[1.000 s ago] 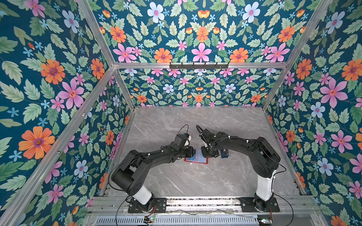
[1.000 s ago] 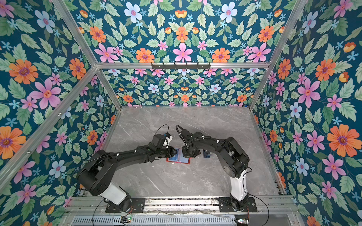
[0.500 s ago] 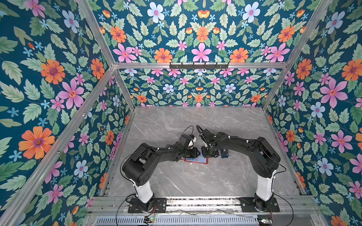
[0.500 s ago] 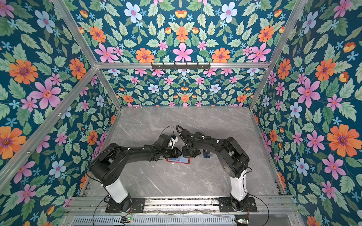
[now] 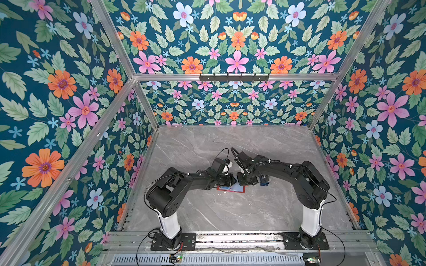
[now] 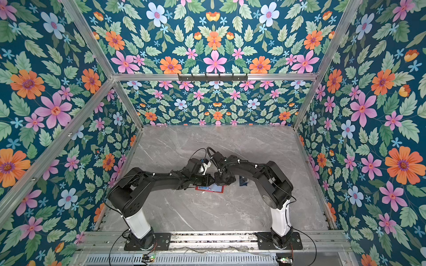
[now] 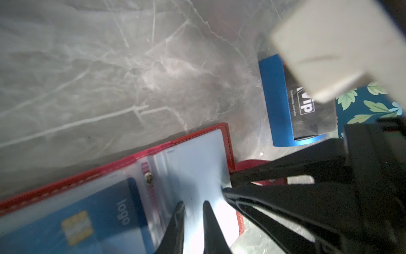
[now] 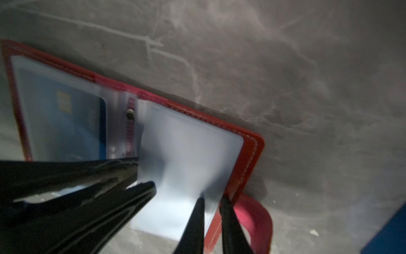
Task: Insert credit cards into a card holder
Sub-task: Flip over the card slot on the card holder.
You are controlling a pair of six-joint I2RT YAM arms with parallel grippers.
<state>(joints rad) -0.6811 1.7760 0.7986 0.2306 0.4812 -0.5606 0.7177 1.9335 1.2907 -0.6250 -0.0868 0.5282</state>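
Flower-papered booth over grey marble

In both top views, three walls (image 5: 69,103) (image 6: 368,103) carry dark teal paper printed with pink, orange and pale blue flowers and green leaves. Bare aluminium bars (image 5: 110,34) run along the corners and across the back wall, where a black hook rail (image 5: 234,77) sits on the crossbar. The floor (image 5: 230,142) is grey marble-look slab with thin white veins, evenly lit. Along its near edge lie slotted metal rails (image 5: 230,237) and a vented grille (image 5: 230,260).

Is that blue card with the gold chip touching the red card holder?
Touching. The left wrist view shows the blue card tucked inside a clear sleeve of the card holder.
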